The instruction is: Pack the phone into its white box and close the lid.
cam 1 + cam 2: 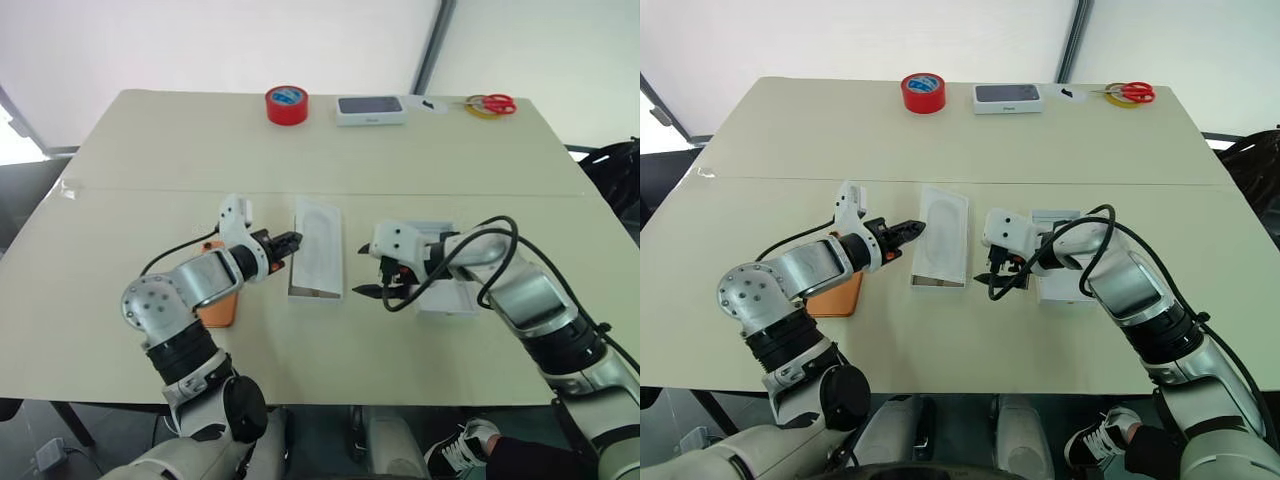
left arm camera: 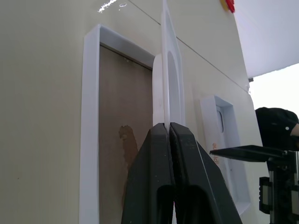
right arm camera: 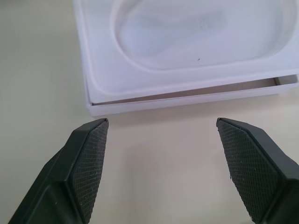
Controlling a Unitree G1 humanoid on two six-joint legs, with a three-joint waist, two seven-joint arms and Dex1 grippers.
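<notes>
The white box [image 2: 88, 116], with a tan floor, lies at the table's middle. My left gripper [image 1: 290, 242] is shut on the edge of a flat white insert [image 1: 318, 240] with an oblong recess, holding it tilted over the box. Just to the right of the insert, my right gripper [image 3: 161, 123] stands open with nothing between its fingers. The lid [image 1: 447, 296] lies to the right of the box, partly under my right arm. At the left, the orange phone [image 1: 218, 312] lies mostly hidden under my left forearm.
Along the far edge of the table [image 1: 150, 370] stand a red tape roll [image 1: 286, 104], a dark-screened device on a white base [image 1: 370, 109] and red-handled scissors [image 1: 492, 103] beside a yellow ring. A seam crosses the table behind the box.
</notes>
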